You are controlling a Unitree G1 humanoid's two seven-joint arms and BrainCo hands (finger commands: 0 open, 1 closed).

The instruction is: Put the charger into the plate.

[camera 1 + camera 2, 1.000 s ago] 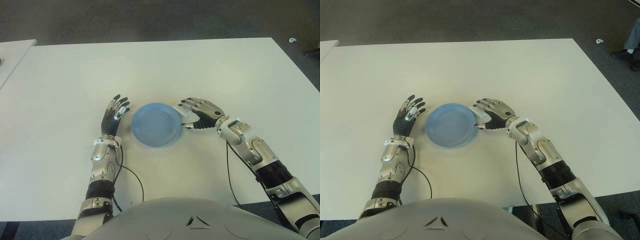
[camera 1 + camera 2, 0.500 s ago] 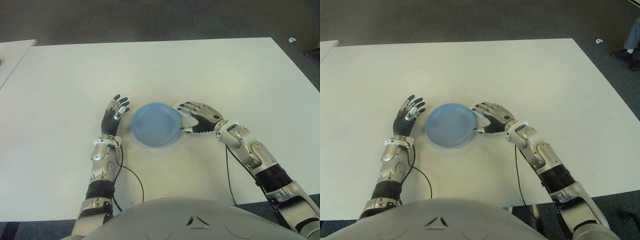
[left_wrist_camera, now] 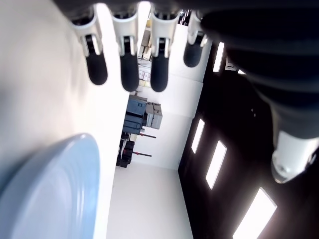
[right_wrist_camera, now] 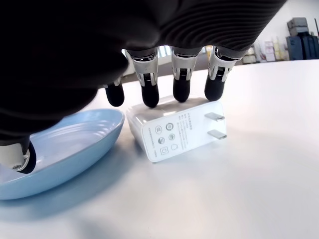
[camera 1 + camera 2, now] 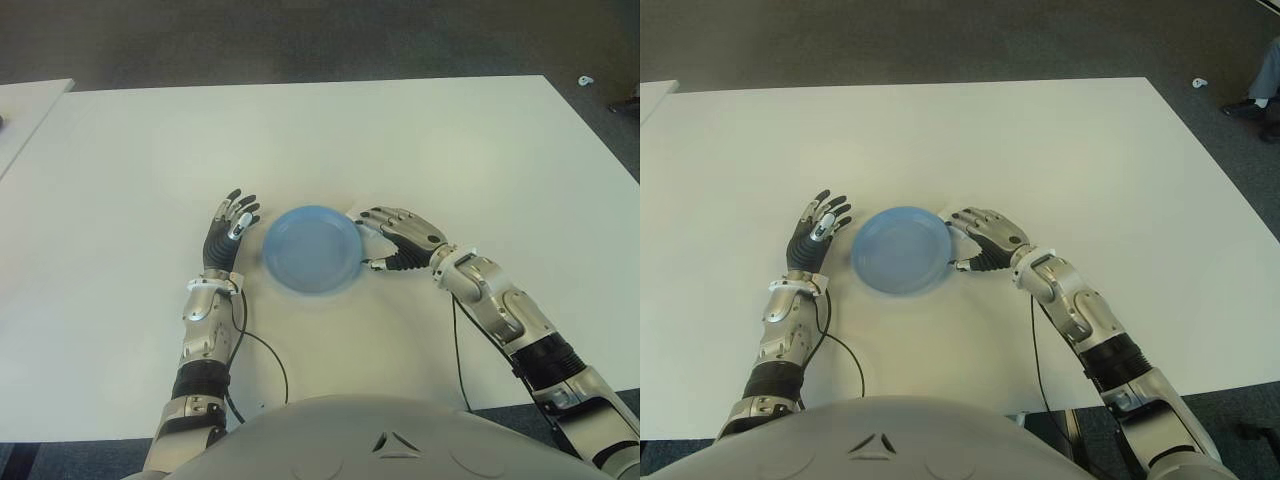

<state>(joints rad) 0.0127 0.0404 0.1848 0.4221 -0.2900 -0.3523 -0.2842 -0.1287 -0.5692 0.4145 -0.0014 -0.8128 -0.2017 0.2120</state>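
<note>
The charger [image 4: 174, 127], a white block with two flat prongs, sits on the table [image 5: 400, 140] under the fingertips [image 4: 181, 90] of the right hand [image 5: 400, 238], just beside the rim of the blue plate [image 5: 311, 248] and apparently touching it or nearly so. It is not yet in the plate. In the right wrist view the four fingers reach down over the top edge of the block, their tips at or just above it, while the thumb [image 4: 20, 158] hangs apart on the plate side, over the dish. The hand is therefore loosely arched over the charger without a closed grip; nothing is pinched between thumb and fingers.

The posture looks chosen for a grasp from above: the fingers cover the far side of the block (the prongs point away from the plate, out of the way), and the thumb would have to come in against the near side, facing the robot. The closeness of the dish may hinder the thumb.

The left hand [image 5: 229, 229] shows on the other side of the plate, fingers extended and spread, holding nothing; its wrist view shows straight fingertips above the table with the plate's rim close by. It seems placed there simply to stay clear.
</note>
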